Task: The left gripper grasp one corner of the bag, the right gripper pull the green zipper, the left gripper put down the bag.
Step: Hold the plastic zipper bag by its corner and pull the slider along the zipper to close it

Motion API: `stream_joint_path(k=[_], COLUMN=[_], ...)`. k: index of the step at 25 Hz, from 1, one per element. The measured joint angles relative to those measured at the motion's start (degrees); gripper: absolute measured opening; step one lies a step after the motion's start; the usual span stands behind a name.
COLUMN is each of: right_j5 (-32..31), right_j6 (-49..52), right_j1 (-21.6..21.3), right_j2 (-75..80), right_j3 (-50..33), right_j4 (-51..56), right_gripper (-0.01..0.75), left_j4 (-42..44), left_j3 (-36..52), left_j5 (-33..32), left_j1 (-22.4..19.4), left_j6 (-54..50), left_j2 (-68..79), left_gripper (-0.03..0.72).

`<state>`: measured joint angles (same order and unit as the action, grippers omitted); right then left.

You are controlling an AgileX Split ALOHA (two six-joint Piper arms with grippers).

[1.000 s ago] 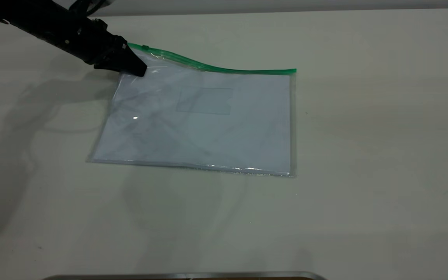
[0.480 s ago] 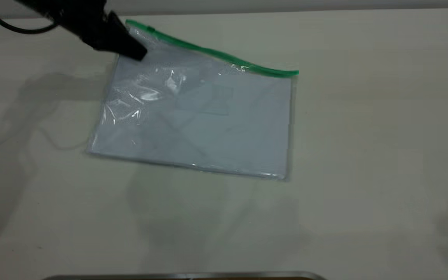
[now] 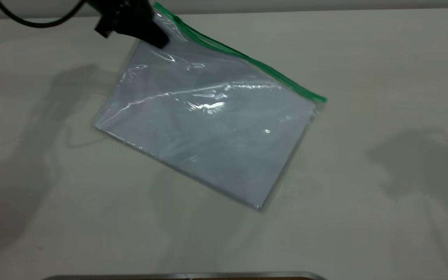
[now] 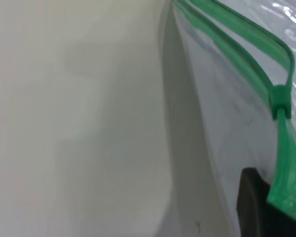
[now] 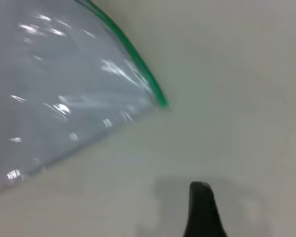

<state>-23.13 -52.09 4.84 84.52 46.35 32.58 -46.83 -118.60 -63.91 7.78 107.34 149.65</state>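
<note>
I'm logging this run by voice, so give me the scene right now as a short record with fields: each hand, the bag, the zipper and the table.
left hand: shut on the corner of the bag, raised near the table's far edge
right hand: one black fingertip shows in its wrist view, over bare table, apart from the bag; open or shut unclear
bag: clear pouch with white sheets, gripped corner lifted, tilted
green zipper: runs along the bag's far long edge; slider sits near the gripped corner
table: pale, plain
</note>
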Motion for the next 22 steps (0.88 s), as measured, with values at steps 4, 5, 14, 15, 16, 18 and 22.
stream_joint_path(k=[4,5,14,15,16,18,22], right_j5=[1.46,1.58,-5.02,-5.63,-6.12,-6.66,-8.3], right_j6=[-13.05,-16.24,-39.66,-42.25,-44.94,-49.49,-55.97], right_j1=[5.35,6.57,11.57,11.64,11.71,11.78,11.78], right_j2=[11.83,14.6,30.41,31.29,32.17,33.53,34.92], right_j3=[5.59,7.09,16.42,16.84,16.99,17.17,17.28], right_j4=[11.93,15.06,40.18,43.02,45.81,50.14,57.39], right_gripper=[0.551,0.551,0.551,0.551,0.551,0.551,0.551], left_j4=[1.9,2.25,2.66,2.66,2.61,2.44,0.31], left_j3=[-0.05,-0.05,-0.05,-0.05,-0.05,-0.05,-0.05], left_j5=[0.0,0.0,3.96,4.36,4.62,4.76,5.06], left_j1=[3.15,3.73,8.24,8.51,8.75,9.22,10.04], left_j6=[1.5,2.22,10.81,11.01,11.14,11.33,11.67], left_j2=[0.0,0.0,0.0,0.0,0.0,0.0,0.0], left_gripper=[0.053,0.053,0.053,0.053,0.053,0.053,0.053])
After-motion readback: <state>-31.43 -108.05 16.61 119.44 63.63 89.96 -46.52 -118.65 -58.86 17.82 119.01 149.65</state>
